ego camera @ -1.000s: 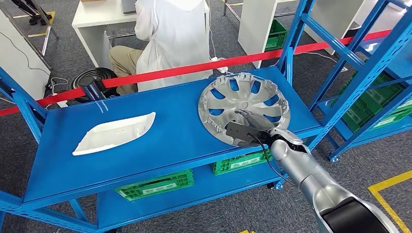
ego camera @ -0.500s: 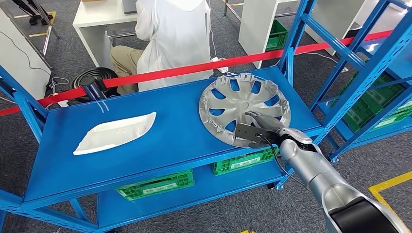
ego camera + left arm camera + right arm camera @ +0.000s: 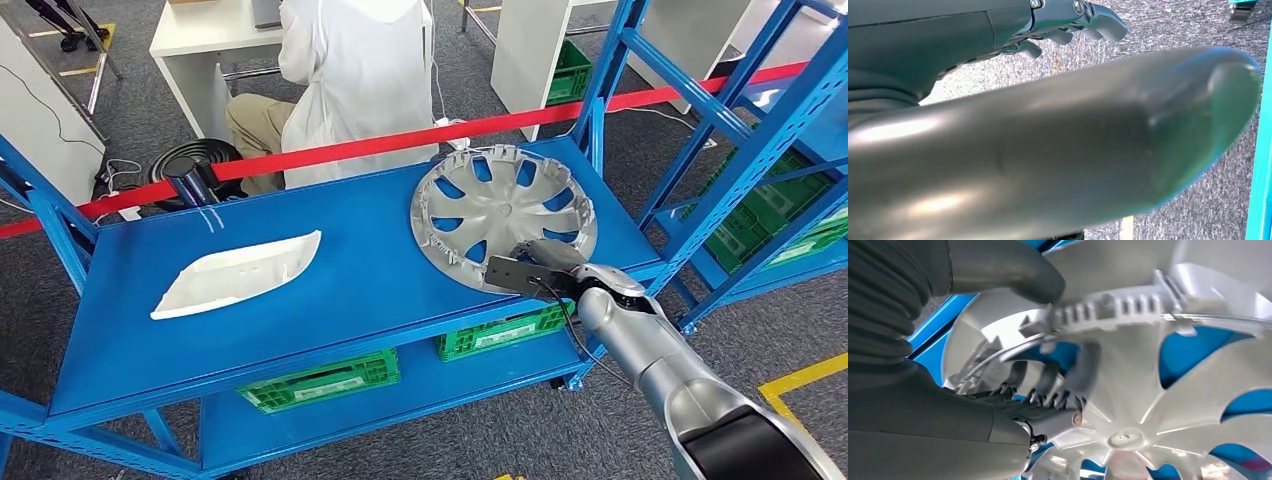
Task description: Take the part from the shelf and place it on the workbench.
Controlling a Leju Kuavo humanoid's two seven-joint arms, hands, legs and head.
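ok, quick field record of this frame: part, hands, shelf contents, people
part: silver wheel cover, on the blue shelf, right side
right hand: at the cover's near rim; thumb outside the rim, fingers over its inner side
left hand: holds nothing, above grey floor
other item: white moulded part, left on the shelf
person: white coat, seated behind red tape

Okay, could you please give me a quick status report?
Right hand grips near rim of hubcap, thumb outside, fingers over the inner side. Hubcap on blue shelf. Left hand holds nothing, over floor. Nothing in the way.
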